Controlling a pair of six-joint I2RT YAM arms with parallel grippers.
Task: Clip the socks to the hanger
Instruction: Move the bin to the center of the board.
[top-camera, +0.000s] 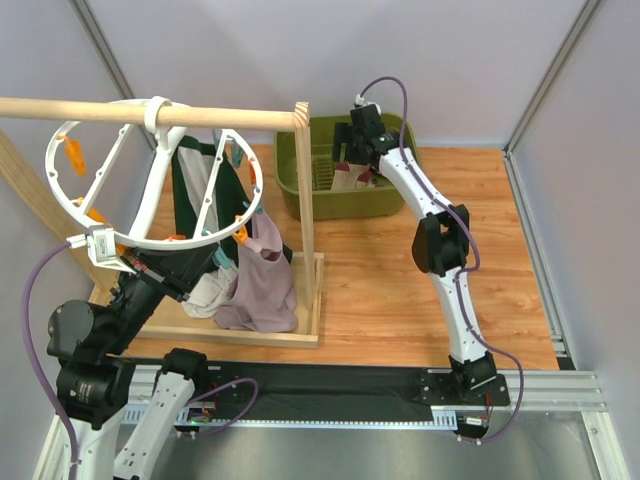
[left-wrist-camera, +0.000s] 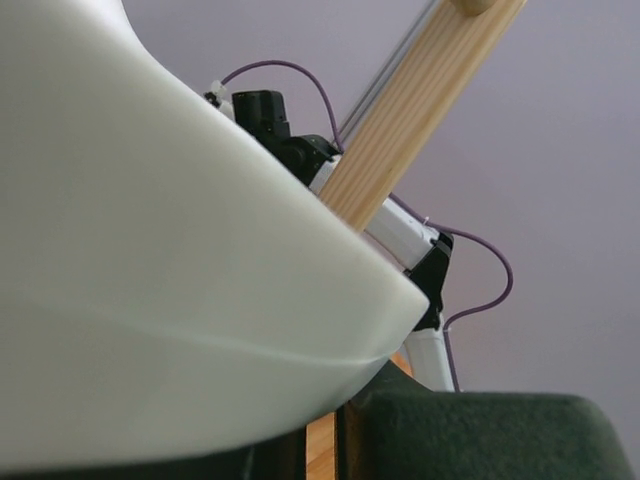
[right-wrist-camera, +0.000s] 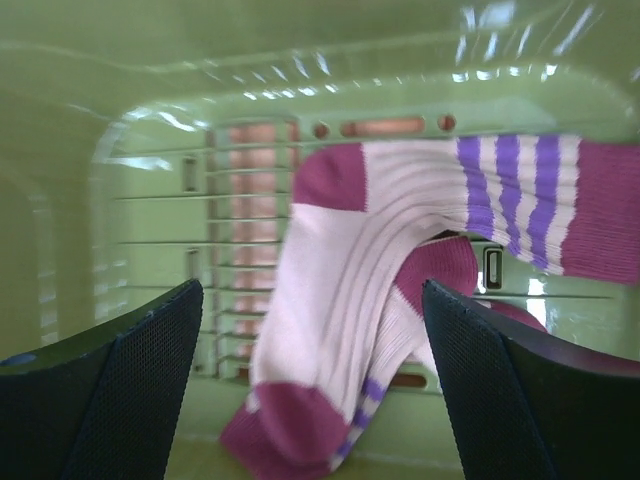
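The hanger (top-camera: 205, 200), a white spoked ring with orange and teal clips, hangs tilted from the wooden rod. My left gripper (top-camera: 98, 245) is shut on its near-left rim. In the left wrist view that rim (left-wrist-camera: 150, 250) fills the left half of the frame as a white blur and hides the fingertips. The socks (right-wrist-camera: 340, 290), cream-pink with maroon patches and purple stripes, lie in a heap in the green basket (top-camera: 300, 195). My right gripper (right-wrist-camera: 312, 380) is open inside the basket, its fingers either side of the socks without touching them. It also shows in the top view (top-camera: 358, 150) above the socks (top-camera: 350, 180).
A mauve garment (top-camera: 262, 285) and a dark green and white garment (top-camera: 198, 185) hang below the ring. The wooden rod (top-camera: 100, 110) rests on an upright post (top-camera: 305, 190) between ring and basket. The basket wall (right-wrist-camera: 150, 200) surrounds my right fingers.
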